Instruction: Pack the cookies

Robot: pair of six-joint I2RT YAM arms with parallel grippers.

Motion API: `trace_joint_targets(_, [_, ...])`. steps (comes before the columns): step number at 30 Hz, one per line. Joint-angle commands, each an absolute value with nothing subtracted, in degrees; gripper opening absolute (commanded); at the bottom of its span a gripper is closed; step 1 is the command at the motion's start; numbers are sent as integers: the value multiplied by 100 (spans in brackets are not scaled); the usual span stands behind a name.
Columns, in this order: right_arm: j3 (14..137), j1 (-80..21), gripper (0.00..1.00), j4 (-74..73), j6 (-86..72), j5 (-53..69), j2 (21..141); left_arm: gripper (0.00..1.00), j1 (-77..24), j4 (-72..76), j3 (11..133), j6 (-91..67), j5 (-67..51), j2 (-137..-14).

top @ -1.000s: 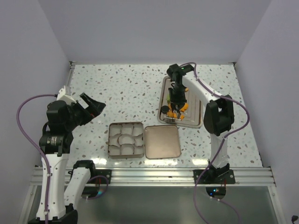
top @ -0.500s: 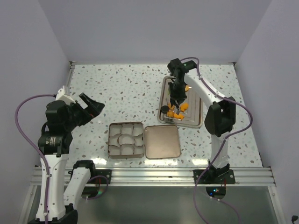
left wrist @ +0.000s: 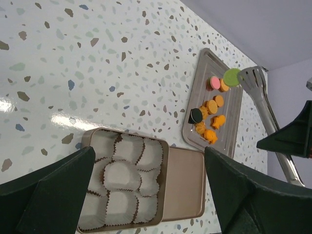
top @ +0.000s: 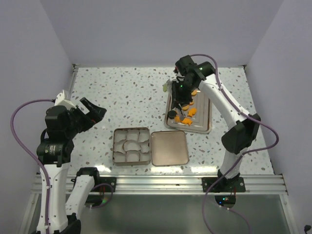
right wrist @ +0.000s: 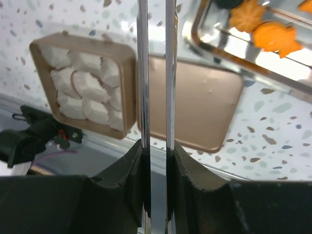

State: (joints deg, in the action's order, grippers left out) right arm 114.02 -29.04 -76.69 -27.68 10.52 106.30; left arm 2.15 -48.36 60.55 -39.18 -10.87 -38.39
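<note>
My right gripper [top: 181, 92] is shut on a pair of metal tongs [right wrist: 156, 73], its pads [right wrist: 139, 156] clamping the two arms. The tongs' tip [left wrist: 253, 78] holds a green cookie [left wrist: 232, 77], raised at the tray's left edge [top: 165, 87]. The other cookies lie on the steel tray [top: 204, 122]: several orange ones [left wrist: 210, 127], a pink one [left wrist: 213, 83] and a black one [left wrist: 196, 115]. My left gripper [top: 92, 111] is open and empty, up over the left of the table [left wrist: 148, 156].
A gold tin [top: 130, 146] filled with white paper cups [left wrist: 119, 178] sits at the near middle. Its lid [top: 169, 147] lies flat right beside it, just in front of the tray. White walls close in the speckled table.
My right arm has lifted the tongs off the tray's cookies and swung them up and left, with the green cookie at their tip. My left arm has shifted slightly.
</note>
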Motion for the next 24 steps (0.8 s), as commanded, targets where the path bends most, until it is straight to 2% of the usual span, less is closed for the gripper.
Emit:
trace_joint_targets(1, [11251, -3609, 12, -7787, -3127, 1564, 10213, 100, 193, -4957, 6188, -3753, -984, -3771])
trace_joint_targets(10, [10249, -5105, 12, -6874, -3867, 1828, 9984, 100, 193, -5027, 6170, -3779, -958, -3656])
trace_joint_targets(24, [10319, -5730, 11, -6847, -3815, 1776, 10687, 100, 193, -5177, 6354, -3691, -800, -3612])
